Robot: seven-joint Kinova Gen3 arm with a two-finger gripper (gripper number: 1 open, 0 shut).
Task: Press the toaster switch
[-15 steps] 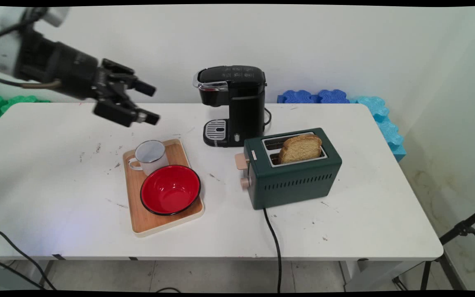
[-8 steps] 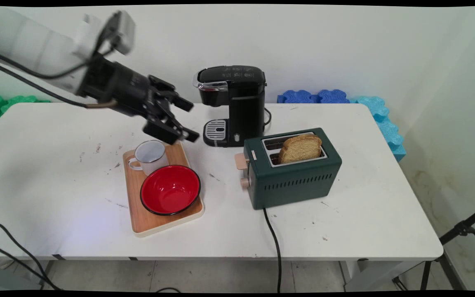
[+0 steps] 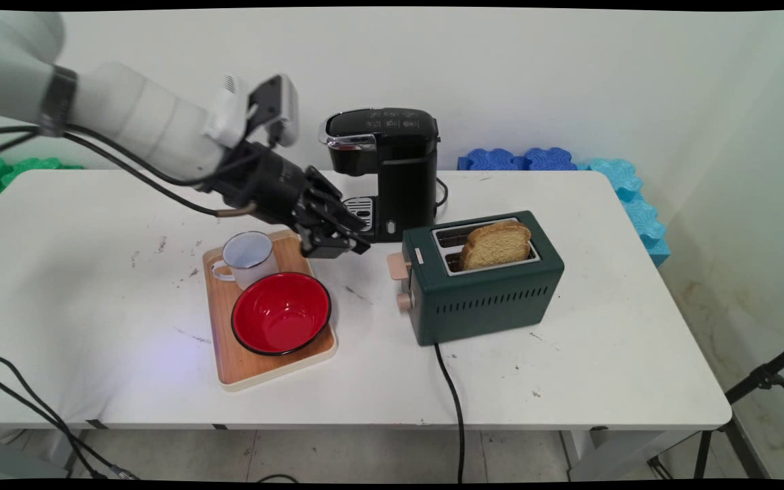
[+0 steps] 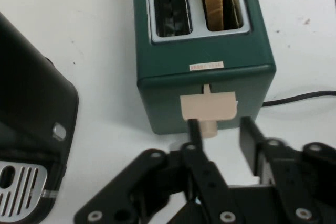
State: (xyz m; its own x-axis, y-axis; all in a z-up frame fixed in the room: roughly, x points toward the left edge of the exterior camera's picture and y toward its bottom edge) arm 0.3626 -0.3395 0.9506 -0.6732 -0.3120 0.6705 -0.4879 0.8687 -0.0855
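**Gripper comes close to the toaster lever**

On the table (image 3: 92, 286) I count one toaster (image 3: 484, 286), one slice of toast (image 3: 496, 243), one coffee machine (image 3: 385, 170), one tray (image 3: 246, 367), one mug (image 3: 248, 257) and one red bowl (image 3: 281, 313). The mug and the bowl stand on the tray. The toast stands in the near slot; the far slot is empty.

The gripper (image 4: 223, 124) has its fingers apart and holds nothing. It is just left of the toaster, near the beige lever (image 4: 208, 106).

One second ago it was high over the table's far left; it has since moved right and down, past the mug.
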